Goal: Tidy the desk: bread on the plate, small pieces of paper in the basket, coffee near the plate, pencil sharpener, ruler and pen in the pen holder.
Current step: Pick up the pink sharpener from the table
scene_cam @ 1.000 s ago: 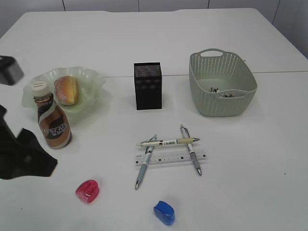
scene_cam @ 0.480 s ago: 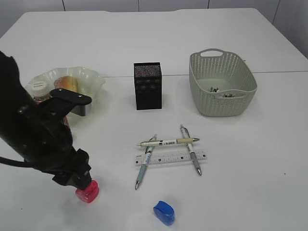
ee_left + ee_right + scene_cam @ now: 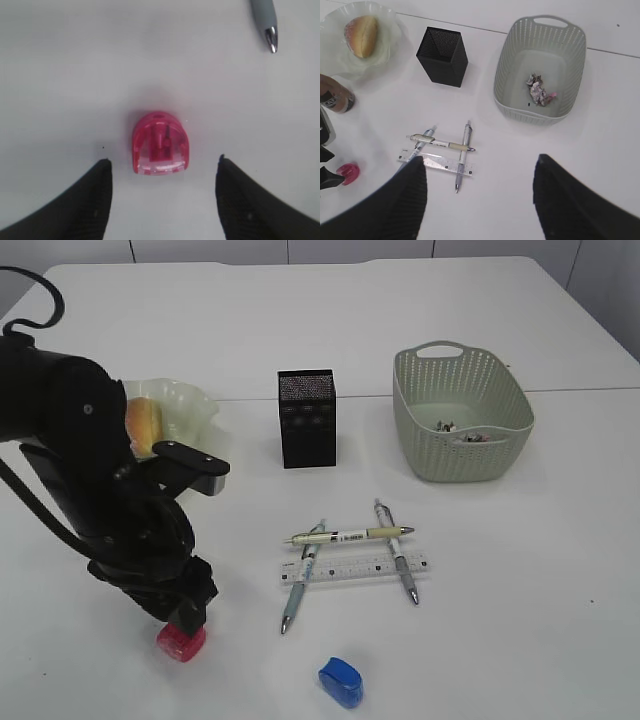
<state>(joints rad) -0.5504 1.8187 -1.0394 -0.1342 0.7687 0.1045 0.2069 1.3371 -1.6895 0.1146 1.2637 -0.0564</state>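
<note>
My left gripper is open just above the red pencil sharpener, which lies flat on the table; its fingertips stand apart on either side of the sharpener's near end. In the exterior view the left arm hangs over that sharpener. A blue sharpener lies near the front edge. Three pens and a clear ruler lie crossed mid-table. The black pen holder stands behind them. Bread sits on the green plate. The coffee bottle stands beside the plate. My right gripper hangs open high above the pens.
The grey basket stands at the right with crumpled paper inside. The left arm hides the coffee bottle in the exterior view. Bare white table lies between the pens and the basket.
The left arm has swung in from the left edge and settled over the red sharpener, covering the coffee bottle in the exterior view. Nothing on the table has moved.
</note>
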